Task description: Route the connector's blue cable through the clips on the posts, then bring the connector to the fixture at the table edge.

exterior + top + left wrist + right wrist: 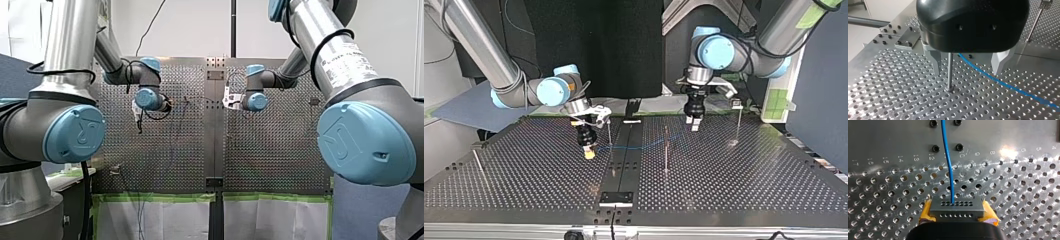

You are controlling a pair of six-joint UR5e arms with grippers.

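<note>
The right gripper (pixel 588 151) clamps the dark connector (pixel 955 207) between its yellow pads (pixel 926 211), low over the perforated table (pixel 524 175), left of centre in the top view. The blue cable (pixel 644 146) runs from it to the left gripper (pixel 694 125), whose spread fingers (pixel 936 61) straddle the cable and a thin post (pixel 949 72), gripping neither.

Front view: behind and above the arms (pixel 75 75), facing over the table (pixel 270 150); far.
Top view: high above the table, looking down, facing the arms; middling.
Left wrist view: along my left gripper (pixel 967 71); very near.
Right wrist view: along my right gripper (pixel 958 213); very near.
Shared: front and top, the table's middle; wrist views, the blue cable (pixel 998 81).
</note>
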